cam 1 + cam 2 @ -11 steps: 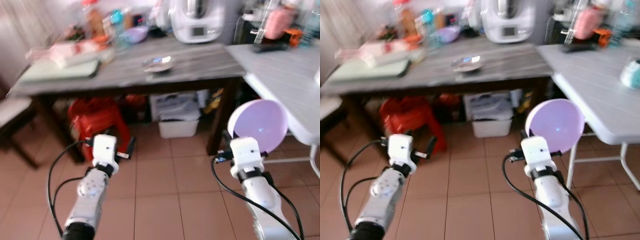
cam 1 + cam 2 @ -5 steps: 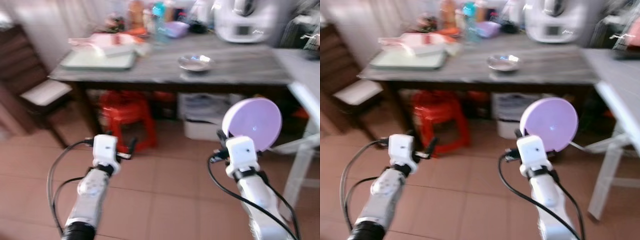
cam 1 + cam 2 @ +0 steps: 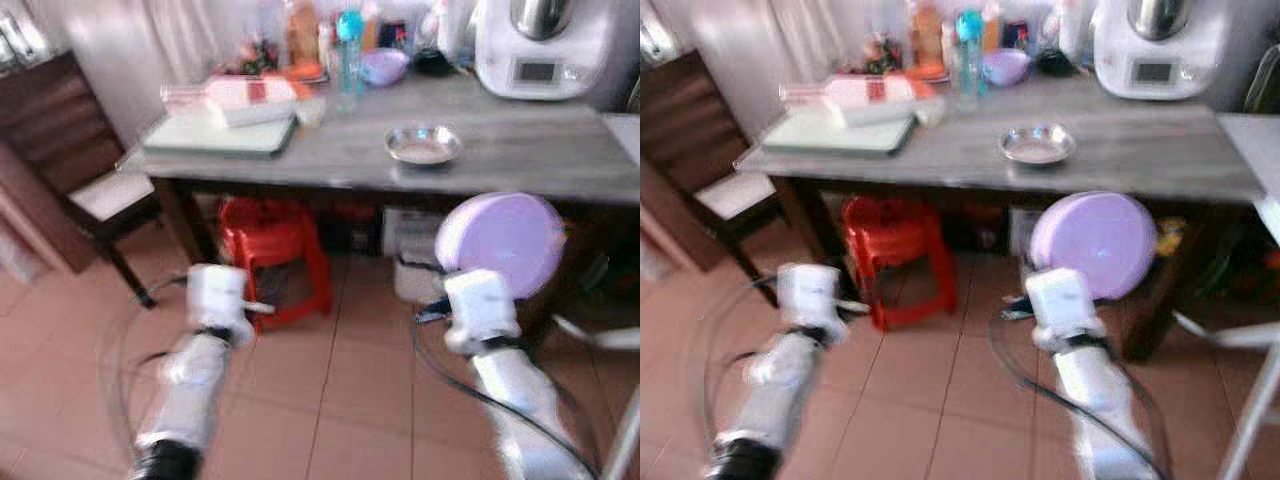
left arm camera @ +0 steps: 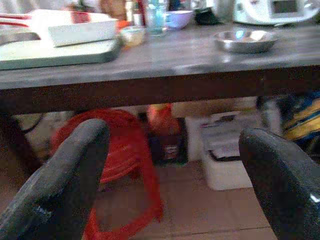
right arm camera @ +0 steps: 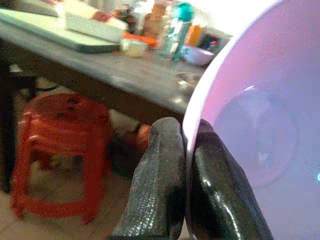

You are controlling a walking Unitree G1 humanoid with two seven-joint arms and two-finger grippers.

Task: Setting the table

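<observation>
Pinching the lilac bowl point(image 5: 250, 125) by its rim between right gripper point(image 5: 186, 150) fingers for carriage toward the table point(image 3: 520, 150) ahead; left gripper point(image 4: 170, 150) fingers spread wide, empty, ready.

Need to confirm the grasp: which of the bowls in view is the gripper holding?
The large lilac bowl, rim pinched by the right gripper. The small purple bowl and the metal dish sit on the table.

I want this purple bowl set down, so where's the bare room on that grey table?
Bare grey table lies right of the steel dish, below the white appliance, and along the near edge. The back left is crowded with bottles and the tray.
</observation>
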